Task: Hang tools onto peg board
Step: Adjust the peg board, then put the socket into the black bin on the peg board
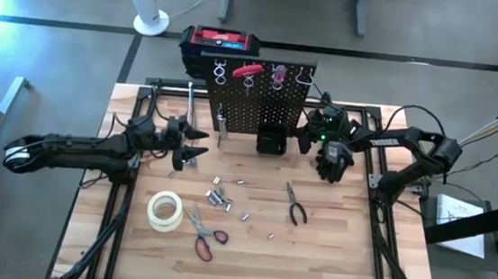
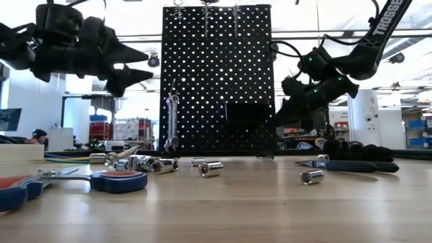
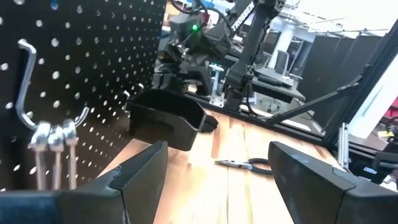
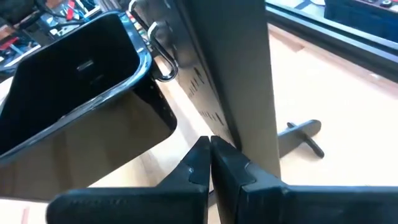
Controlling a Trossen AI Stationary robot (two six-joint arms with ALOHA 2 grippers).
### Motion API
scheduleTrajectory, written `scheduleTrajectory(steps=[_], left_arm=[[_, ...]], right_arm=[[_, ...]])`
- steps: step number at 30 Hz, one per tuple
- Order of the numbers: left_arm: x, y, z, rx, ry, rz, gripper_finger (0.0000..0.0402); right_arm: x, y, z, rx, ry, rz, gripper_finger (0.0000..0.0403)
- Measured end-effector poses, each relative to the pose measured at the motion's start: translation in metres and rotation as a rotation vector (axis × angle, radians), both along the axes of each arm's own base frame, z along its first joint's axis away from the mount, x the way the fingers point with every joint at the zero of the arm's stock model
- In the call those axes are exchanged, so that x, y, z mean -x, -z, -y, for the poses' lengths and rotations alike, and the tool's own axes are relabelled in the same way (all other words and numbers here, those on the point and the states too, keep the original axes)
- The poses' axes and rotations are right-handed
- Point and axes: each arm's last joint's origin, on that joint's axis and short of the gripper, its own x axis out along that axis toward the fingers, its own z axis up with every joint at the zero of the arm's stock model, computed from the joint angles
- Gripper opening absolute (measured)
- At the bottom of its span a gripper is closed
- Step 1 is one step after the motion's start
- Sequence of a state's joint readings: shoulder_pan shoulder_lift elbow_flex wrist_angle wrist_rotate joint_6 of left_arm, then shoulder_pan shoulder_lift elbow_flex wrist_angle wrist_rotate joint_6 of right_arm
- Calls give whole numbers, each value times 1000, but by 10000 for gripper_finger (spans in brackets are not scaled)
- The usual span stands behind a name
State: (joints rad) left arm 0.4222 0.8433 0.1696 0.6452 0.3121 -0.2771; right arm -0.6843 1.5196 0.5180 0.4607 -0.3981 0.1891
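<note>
- The high view is showing the whole wooden worktop [image 1: 338, 256]: the peg board [image 1: 261, 100] is standing upright near the far edge, around the middle, with a red-handled tool [image 1: 247, 70] hanging among the hooks along its top and a small black bin [image 1: 271, 141] hanging low on its face.
- That view is laying out the loose tools: the red-handled scissors [image 1: 203, 235] are lying toward the near edge beside a white tape roll [image 1: 165, 211], the pliers [image 1: 295, 204] are lying right of centre, and small silver sockets [image 1: 219, 196] are scattered between them.
- The low view is adding what the top-down one hides: a silver wrench [image 2: 171, 121] is hanging on the board's face, and the sockets [image 2: 210, 169] are lying on their sides on the wood.
- The left gripper [image 1: 192, 145] is hovering over the worktop left of the board; the left wrist view is showing its fingers [image 3: 140, 174] spread wide apart with nothing between them, the bin [image 3: 165, 118] and pliers [image 3: 245, 164] ahead.
- The right gripper [image 4: 210, 155] is sitting at the board's right edge; its wrist view is showing the fingertips pressed together, empty, just beside the panel's edge and the bin [image 4: 74, 93].
- A black glove [image 1: 331, 160] is lying near the right gripper.
- Behind the far edge a red-and-black toolbox [image 1: 221, 42] is standing, with a white fan [image 1: 149, 0] on the grey floor beyond.
</note>
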Motion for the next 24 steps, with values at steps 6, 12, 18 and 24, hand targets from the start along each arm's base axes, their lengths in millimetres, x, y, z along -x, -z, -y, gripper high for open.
scheduleTrajectory(steps=[6,12,18,24], left_arm=[[-6,-1,8,-15,-24,22,270],[-10,-4,36,-79,-63,28,270],[-13,0,71,-37,-166,8,270],[-15,8,100,-45,-276,-42,270]], right_arm=[[3,3,-5,-49,-48,-29,3],[15,-1,-32,-146,-71,-132,45],[26,-11,-71,-133,147,-367,116],[22,-13,-102,-183,232,-391,165]])
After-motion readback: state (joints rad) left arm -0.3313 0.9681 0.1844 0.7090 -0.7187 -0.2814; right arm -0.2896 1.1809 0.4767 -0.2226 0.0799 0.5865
